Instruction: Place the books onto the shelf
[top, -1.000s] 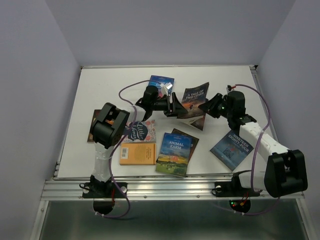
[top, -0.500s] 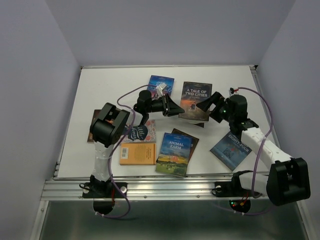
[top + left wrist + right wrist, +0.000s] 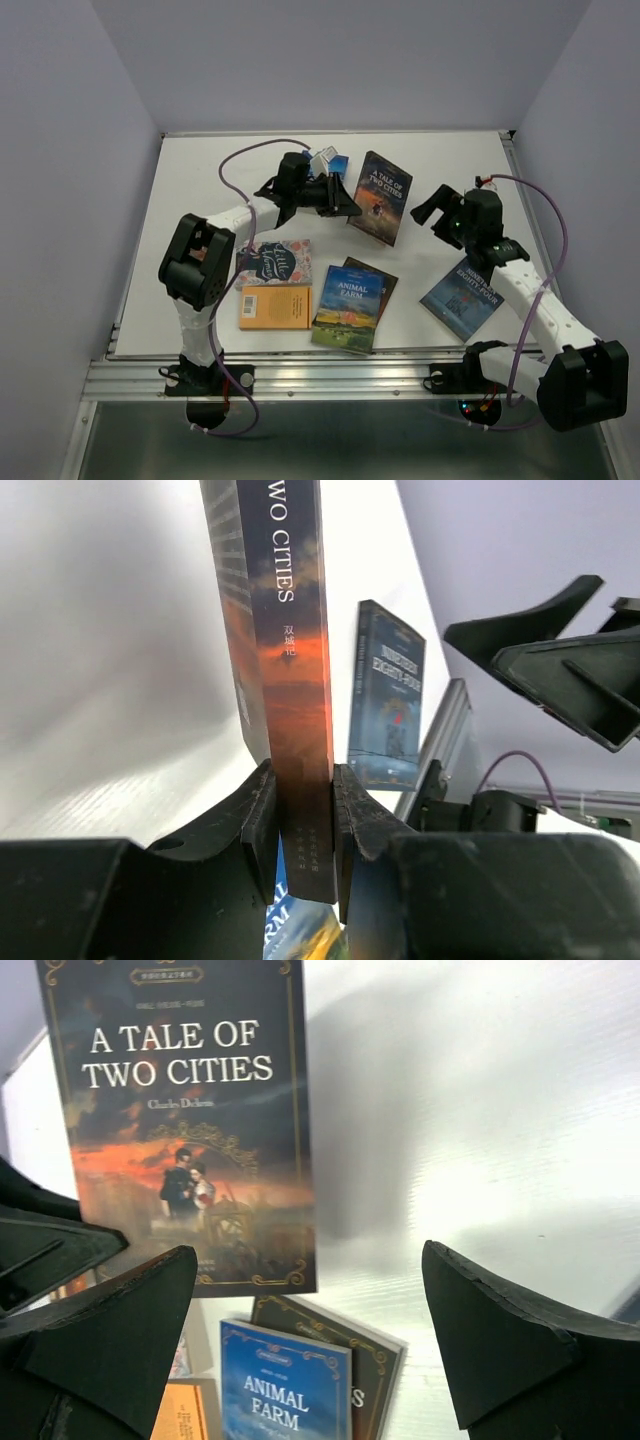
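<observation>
The book "A Tale of Two Cities" (image 3: 382,197) is held upright off the white table (image 3: 200,180), and my left gripper (image 3: 346,206) is shut on its lower edge. In the left wrist view its spine (image 3: 290,630) stands clamped in the left gripper (image 3: 300,785). My right gripper (image 3: 426,208) hangs open just right of that book, apart from it. The right wrist view shows the cover (image 3: 185,1120) beyond the wide-open right gripper (image 3: 310,1252). More books lie flat: Animal Farm (image 3: 348,295), Nineteen Eighty-Four (image 3: 462,295), an orange one (image 3: 275,307), a floral one (image 3: 280,262). The shelf is out of view.
A dark book (image 3: 378,276) lies partly under Animal Farm. A blue book (image 3: 328,160) sits behind the left arm, mostly hidden. Lilac walls close in the table on three sides, and a metal rail (image 3: 340,380) runs along the near edge.
The right gripper let go of "A Tale of Two Cities", opened wide and drew back to the right. The left gripper shut on the book and now holds it alone, farther back.
</observation>
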You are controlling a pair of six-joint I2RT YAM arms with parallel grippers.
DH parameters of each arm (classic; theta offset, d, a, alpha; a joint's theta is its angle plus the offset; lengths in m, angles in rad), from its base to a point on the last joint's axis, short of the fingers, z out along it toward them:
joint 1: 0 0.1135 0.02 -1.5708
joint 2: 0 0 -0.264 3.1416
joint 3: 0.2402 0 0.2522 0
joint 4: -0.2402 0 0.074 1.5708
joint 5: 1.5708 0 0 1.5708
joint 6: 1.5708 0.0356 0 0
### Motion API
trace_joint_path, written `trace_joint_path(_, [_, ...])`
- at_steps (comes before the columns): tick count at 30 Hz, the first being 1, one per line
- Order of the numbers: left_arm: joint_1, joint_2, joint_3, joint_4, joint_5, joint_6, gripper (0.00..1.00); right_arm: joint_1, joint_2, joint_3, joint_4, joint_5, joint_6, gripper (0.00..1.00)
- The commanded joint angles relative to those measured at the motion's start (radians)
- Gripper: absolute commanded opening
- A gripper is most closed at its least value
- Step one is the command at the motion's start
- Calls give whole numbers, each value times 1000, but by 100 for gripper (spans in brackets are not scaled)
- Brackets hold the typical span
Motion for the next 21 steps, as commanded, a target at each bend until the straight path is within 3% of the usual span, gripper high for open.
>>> trace_joint_path(1, [13, -78, 92, 5, 6, 97, 0, 7, -12, 49, -66, 87, -56, 100])
trace_joint_path(13, [114, 13, 308, -178, 49, 247, 0, 7, 61, 80, -69, 98, -108, 100])
trace_joint_path(17, [151, 70, 440, -333, -3, 333, 0, 7, 98, 111, -69, 109, -123, 100])
trace_joint_path(21, [210, 114, 469, -359, 10, 342, 0, 7, 123, 129, -69, 126, -129, 100])
